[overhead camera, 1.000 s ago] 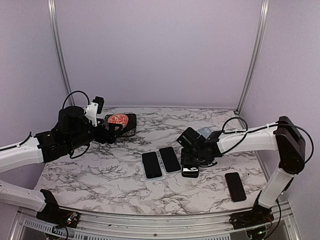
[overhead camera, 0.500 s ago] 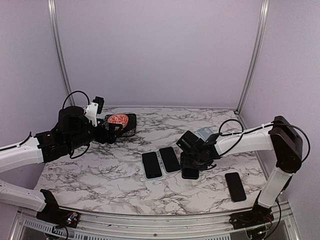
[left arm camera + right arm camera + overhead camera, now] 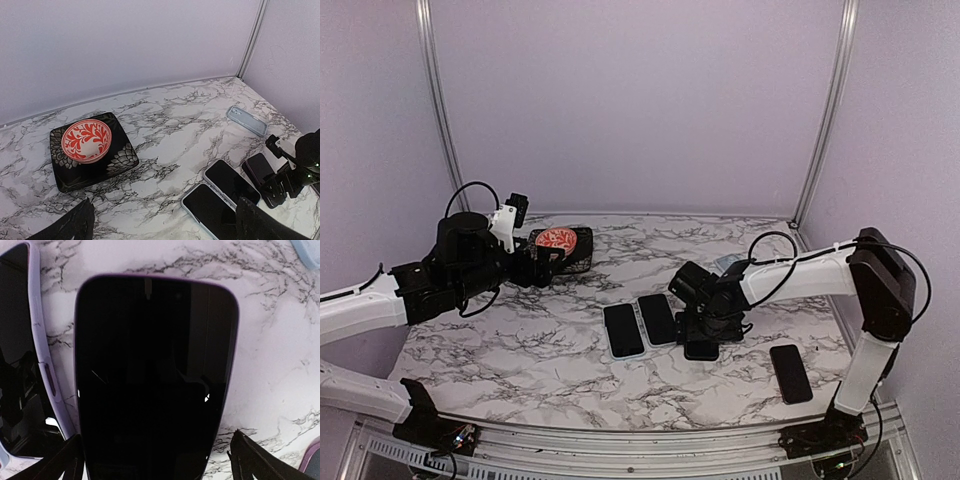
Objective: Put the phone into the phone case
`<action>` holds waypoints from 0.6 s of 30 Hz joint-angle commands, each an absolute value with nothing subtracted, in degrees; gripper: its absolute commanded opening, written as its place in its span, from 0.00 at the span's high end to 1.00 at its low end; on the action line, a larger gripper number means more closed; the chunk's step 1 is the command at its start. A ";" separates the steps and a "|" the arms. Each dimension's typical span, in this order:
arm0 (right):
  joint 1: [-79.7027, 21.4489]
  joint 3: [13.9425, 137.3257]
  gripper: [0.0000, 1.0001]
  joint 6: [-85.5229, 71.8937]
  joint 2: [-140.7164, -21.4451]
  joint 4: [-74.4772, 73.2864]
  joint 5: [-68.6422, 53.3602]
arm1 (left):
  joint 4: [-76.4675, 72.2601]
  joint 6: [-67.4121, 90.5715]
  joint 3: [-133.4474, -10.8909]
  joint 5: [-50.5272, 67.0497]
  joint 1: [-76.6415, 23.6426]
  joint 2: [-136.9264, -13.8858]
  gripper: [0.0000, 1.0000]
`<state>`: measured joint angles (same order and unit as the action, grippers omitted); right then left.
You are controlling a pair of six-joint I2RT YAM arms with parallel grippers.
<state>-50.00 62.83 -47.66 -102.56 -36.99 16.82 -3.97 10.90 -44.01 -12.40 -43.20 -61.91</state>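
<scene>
A bare black phone with a purple rim lies flat on the marble and fills the right wrist view. It shows in the top view under my right gripper. The right gripper is open, one finger on each side of the phone's near end. An empty light blue case lies behind it, also in the left wrist view. My left gripper is open and empty, held above the table at the left.
Two phones in pale cases lie side by side left of the right gripper. Another dark phone lies at the front right. A black square plate with a red-patterned bowl sits at the back left.
My right gripper has shifted a little to the left, closer to the two cased phones, staying over the bare phone. The left arm has not moved.
</scene>
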 commanded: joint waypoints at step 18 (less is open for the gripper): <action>-48.51 63.28 0.38 -43.74 -103.98 -39.05 8.17 | -3.12 10.13 -45.59 -11.69 -42.89 -61.44 0.01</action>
